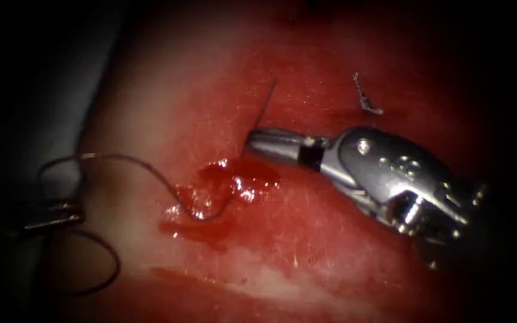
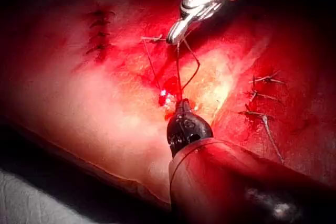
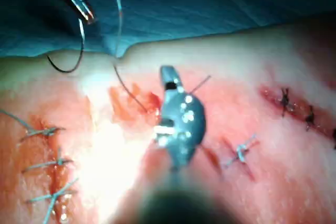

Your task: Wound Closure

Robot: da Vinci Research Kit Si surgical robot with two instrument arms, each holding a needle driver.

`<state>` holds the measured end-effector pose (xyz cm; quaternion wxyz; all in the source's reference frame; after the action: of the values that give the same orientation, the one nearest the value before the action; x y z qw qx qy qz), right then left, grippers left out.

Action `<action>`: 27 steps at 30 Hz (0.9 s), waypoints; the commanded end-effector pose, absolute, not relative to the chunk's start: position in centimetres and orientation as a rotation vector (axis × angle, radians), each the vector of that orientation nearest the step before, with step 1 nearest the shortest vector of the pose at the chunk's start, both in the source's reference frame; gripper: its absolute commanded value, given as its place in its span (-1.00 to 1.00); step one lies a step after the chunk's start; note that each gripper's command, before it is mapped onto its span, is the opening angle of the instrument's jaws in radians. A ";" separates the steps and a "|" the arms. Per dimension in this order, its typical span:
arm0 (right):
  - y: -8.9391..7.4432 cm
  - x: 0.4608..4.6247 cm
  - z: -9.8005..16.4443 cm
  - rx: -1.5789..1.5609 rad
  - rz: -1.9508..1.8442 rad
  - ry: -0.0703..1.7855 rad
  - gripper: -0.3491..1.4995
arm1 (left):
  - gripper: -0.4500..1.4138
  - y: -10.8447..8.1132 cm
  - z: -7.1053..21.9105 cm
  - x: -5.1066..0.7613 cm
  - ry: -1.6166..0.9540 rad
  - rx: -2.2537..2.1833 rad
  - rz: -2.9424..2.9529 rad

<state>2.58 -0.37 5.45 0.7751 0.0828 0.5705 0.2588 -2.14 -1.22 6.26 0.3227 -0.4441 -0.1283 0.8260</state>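
R hand empty above tissue beside cut; L hand grips thread. Best keep tension even, no jerks.

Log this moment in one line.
left tool: shut on needle near one end, not in tissue, left of cut | right tool: empty, above tissue beside cut

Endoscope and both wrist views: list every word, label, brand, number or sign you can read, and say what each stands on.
None: no readable text.
Right tool: bare metal, no lettering; its jaws are empty above the cut.
Left tool: dark, no marks; it holds thread left of the cut.
Tissue, red fluid and cut ends of thread: no signs.
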 end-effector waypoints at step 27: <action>-0.6 3.20 5.5 0.267 0.435 1.340 -1.00 | -1.00 -0.9 7.4 -2.89 -0.217 -0.879 2.405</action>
<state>3.13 -0.59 5.46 0.7528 0.1212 0.6150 0.2008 -2.85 -0.92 7.38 0.2800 -0.3237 -0.0788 0.9004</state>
